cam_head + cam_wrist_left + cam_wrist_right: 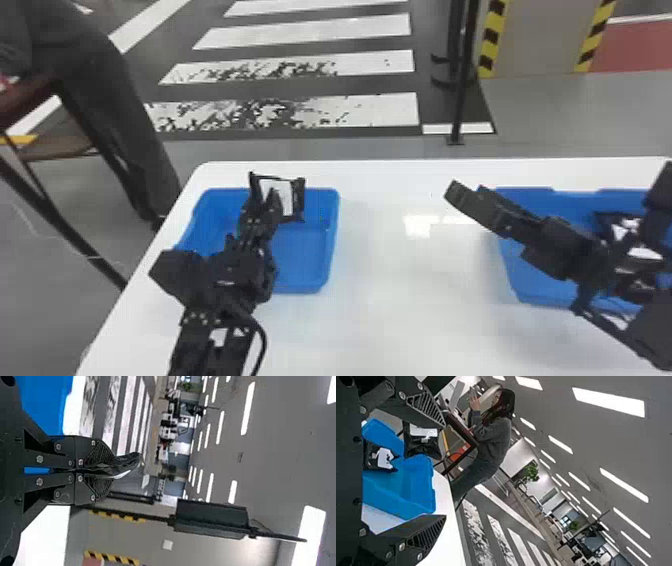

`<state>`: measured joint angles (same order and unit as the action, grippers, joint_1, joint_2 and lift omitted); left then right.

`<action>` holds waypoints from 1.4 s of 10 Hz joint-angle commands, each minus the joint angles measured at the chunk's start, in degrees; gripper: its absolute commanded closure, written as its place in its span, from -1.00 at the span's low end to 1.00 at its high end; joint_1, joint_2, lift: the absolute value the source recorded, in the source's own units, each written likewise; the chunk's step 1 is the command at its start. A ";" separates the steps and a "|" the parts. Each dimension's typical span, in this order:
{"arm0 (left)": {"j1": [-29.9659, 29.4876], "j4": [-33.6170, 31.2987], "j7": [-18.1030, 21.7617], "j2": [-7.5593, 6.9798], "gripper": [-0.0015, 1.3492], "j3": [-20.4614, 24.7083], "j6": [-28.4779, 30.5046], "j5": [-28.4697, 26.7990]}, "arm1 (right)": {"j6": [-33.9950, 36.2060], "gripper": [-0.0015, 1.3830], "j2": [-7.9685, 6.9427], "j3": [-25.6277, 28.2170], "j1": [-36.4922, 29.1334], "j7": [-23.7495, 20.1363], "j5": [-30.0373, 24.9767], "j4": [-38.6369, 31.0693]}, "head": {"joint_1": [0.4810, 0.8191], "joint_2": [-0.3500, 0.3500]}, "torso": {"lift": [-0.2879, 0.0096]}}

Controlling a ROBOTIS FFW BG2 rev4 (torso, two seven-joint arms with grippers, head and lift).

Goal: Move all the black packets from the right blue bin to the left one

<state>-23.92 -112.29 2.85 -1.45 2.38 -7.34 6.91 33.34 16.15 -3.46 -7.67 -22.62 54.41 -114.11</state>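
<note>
With the left gripper (pixel 271 196), I am pinching one black packet (pixel 285 201) at the left blue bin's (pixel 320 260) far rim; it is standing near-upright, label facing the head camera, long axis uncertain. The right gripper's (pixel 559 189) fingers are standing spread.

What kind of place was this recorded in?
Probably a large indoor robotics lab or test hall: white crosswalk-style stripes are painted on the dark floor, yellow-and-black hazard striping edges a grey area, and rows of long white ceiling lights run overhead.
</note>
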 commanded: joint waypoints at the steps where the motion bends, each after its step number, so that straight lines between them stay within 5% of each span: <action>1: 3.81 5.49 -1.44 0.48 0.78 4.24 -0.26 -12.28 | -0.16 -0.88 0.02 1.52 -0.48 -0.15 -1.97 -0.56 | 0.27 0.58 | -0.01; 3: 4.66 7.88 -4.17 0.66 0.68 6.07 -0.12 -17.53 | -0.16 -0.87 0.02 4.15 -1.18 -0.15 -7.11 -2.25 | 0.27 0.65 | -0.01; 5: 3.67 7.88 -4.25 0.48 -0.78 4.70 -1.81 -13.53 | 0.69 -0.87 0.02 7.46 -1.46 -0.15 -12.82 -4.22 | 0.27 0.62 | -0.01; 6: 2.83 7.88 -3.46 0.48 -0.99 4.13 -5.18 -11.13 | 1.95 -0.87 0.02 8.95 -1.46 -0.06 -14.76 -5.06 | 0.27 0.58 | -0.01; 8: -0.55 6.19 -1.62 0.39 -0.69 1.84 -13.62 -3.59 | 7.44 -0.87 0.02 13.29 -1.74 1.44 -23.11 -10.27 | 0.27 0.41 | -0.01; 12: -12.22 -9.84 1.28 -0.04 -0.67 -2.61 -15.73 6.58 | 18.83 -0.86 -0.07 20.14 -3.85 6.71 -34.30 -17.02 | 0.27 -0.03 | -0.01; 14: -14.75 -11.81 1.28 0.04 -0.67 -4.21 -17.70 10.92 | 16.86 -0.85 -0.86 22.43 -5.54 8.38 -36.24 -14.63 | 0.27 -0.26 | -0.01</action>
<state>-38.04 -123.41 4.13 -1.48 -1.49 -24.81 17.17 50.91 15.56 18.27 -12.80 -14.20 18.73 -129.64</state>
